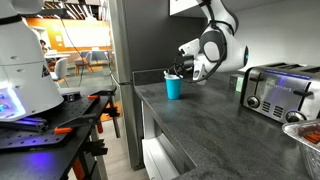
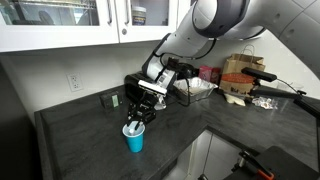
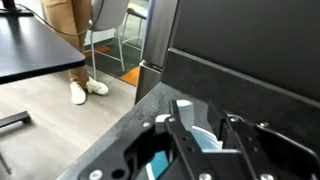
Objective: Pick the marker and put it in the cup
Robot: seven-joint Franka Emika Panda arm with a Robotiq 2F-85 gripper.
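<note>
The teal-blue cup [image 1: 173,89] stands on the dark counter near its corner, and it shows in both exterior views [image 2: 134,141]. My gripper [image 1: 177,72] is tilted steeply above the cup with its fingertips just over the rim [image 2: 138,118]. In the wrist view the fingers [image 3: 200,130] are apart around a slim white stick, the marker [image 3: 184,108]. The cup's white inside [image 3: 208,140] and teal wall [image 3: 154,165] lie right below them. The marker's lower end seems to reach the cup's mouth [image 2: 128,128].
A chrome toaster [image 1: 278,90] stands further along the counter [image 1: 200,130]. Boxes and bags [image 2: 238,78] sit at the back by the wall, under white cabinets [image 2: 90,15]. The counter edge drops to the floor next to the cup.
</note>
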